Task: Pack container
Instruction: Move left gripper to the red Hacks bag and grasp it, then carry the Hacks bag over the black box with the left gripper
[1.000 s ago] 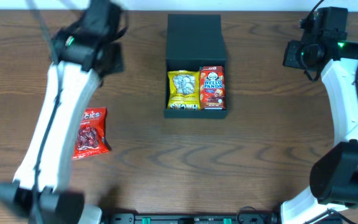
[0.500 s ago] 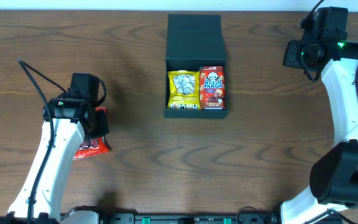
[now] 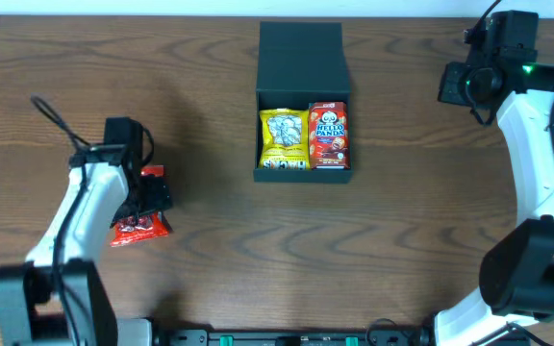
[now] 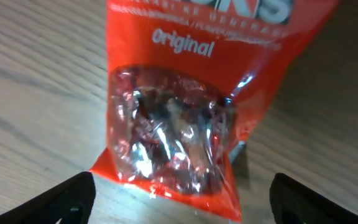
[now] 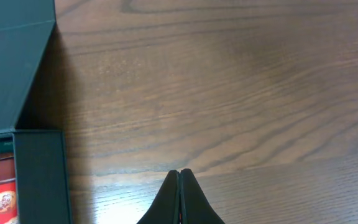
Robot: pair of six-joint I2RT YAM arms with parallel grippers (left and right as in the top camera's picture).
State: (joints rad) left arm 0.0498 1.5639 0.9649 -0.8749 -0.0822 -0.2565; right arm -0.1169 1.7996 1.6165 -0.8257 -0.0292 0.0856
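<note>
Wooden table (image 3: 402, 240), container (image 3: 301, 58) well right of left gripper (image 4: 185, 196), wide-spread above red bag (image 4: 173, 124)

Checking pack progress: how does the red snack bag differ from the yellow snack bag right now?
The red snack bag lies on the table, left of the container. The yellow snack bag lies inside it, beside the Hello Panda carton. The open left pincer is over the red bag, a finger on each side, while no pincer is near the yellow one. Both are small soft packs lying flat.
</note>
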